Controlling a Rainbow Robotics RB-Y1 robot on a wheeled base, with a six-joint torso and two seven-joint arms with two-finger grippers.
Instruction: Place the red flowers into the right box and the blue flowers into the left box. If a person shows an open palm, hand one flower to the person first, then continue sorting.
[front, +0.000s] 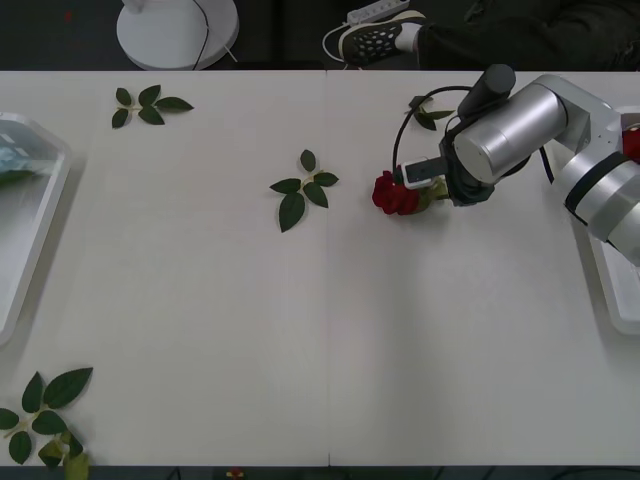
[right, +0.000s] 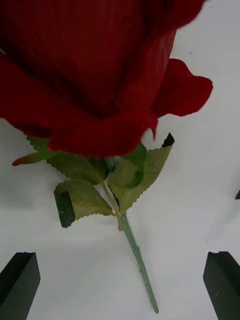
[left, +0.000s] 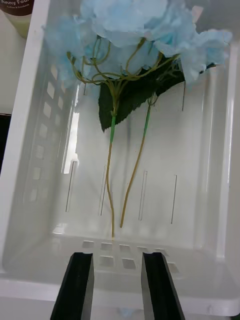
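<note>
The right gripper (right: 120, 285) hangs over a red rose (front: 395, 195) lying on the table (front: 330, 340), right of centre and toward the far side. Its black fingers (right: 20, 282) stand wide apart, one on each side of the thin green stem (right: 137, 255), and touch nothing. The bloom lies leftward, its leaves (right: 125, 180) flat on the table just behind it. The right arm (front: 520, 130) reaches in from the right, its silver wrist pointing left and down at the flower.

The left gripper (left: 117, 285) hovers above the near rim of the left box (left: 35, 150), its two fingers (left: 77, 285) parallel with a narrow gap between them, holding nothing. Two blue flowers (left: 135, 25) lie inside that box, stems pointing toward the gripper.

The right box (front: 615, 290) sits at the right edge, partly behind the arm, with a bit of red (front: 631, 145) showing at its far end. Loose leaf sprigs (front: 303, 188) lie on the table.
</note>
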